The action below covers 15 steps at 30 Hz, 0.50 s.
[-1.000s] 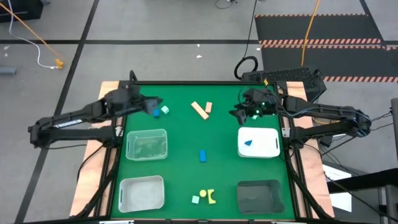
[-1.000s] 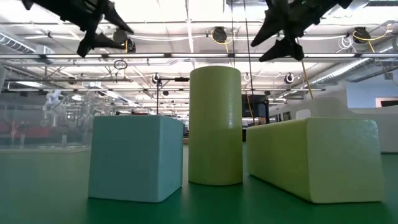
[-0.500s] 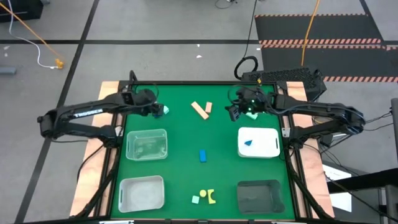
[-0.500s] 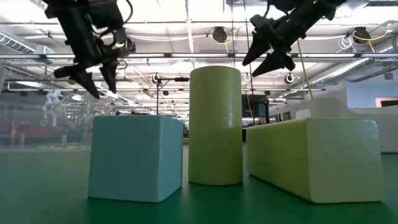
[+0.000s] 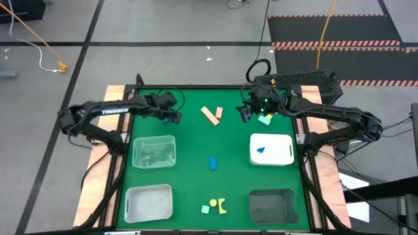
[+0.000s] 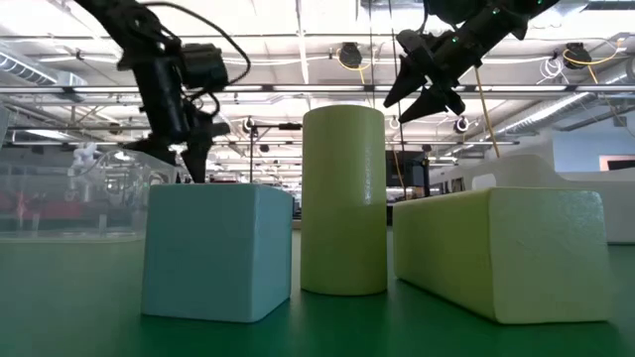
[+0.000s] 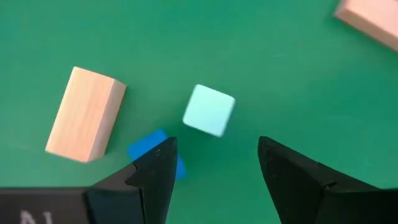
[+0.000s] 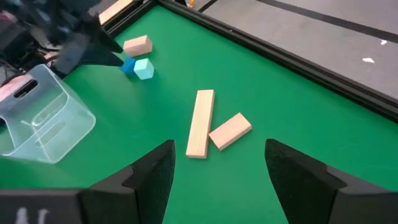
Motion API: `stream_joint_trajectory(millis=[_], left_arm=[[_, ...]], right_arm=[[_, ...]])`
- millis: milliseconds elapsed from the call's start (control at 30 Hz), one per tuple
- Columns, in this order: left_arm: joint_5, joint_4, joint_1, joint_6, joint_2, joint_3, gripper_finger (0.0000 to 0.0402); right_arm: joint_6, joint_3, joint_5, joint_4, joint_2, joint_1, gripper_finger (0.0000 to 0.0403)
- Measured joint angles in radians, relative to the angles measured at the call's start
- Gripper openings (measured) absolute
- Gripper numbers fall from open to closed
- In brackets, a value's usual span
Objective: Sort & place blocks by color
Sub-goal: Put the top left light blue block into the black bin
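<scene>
1. Left gripper [image 7: 211, 163] spread, empty, low over the mat's far left corner; teal cube [image 7: 209, 110] in line with the gap, blue block [image 7: 153, 154] partly under one finger, tan block [image 7: 86, 114] beside them, long axis tilted.
2. Right gripper [image 8: 217, 167] spread, empty, raised near the far right; facing a long tan bar [image 8: 200, 122] and a shorter tan block [image 8: 231, 130], ends touching in a V.
3. Blue wedge [image 5: 260, 149] in the white tray [image 5: 285, 155]; blue bar [image 5: 212, 162] mid-mat, long axis near to far.
</scene>
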Motion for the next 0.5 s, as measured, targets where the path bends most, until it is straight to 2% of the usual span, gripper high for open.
stream_joint_trajectory(millis=[500], left_arm=[[-0.001, 0.096, 0.042, 0.196, 0.142, -0.001, 0.0225]], right_arm=[[-0.013, 0.0, 0.002, 0.0, 0.0, 0.0, 0.024]])
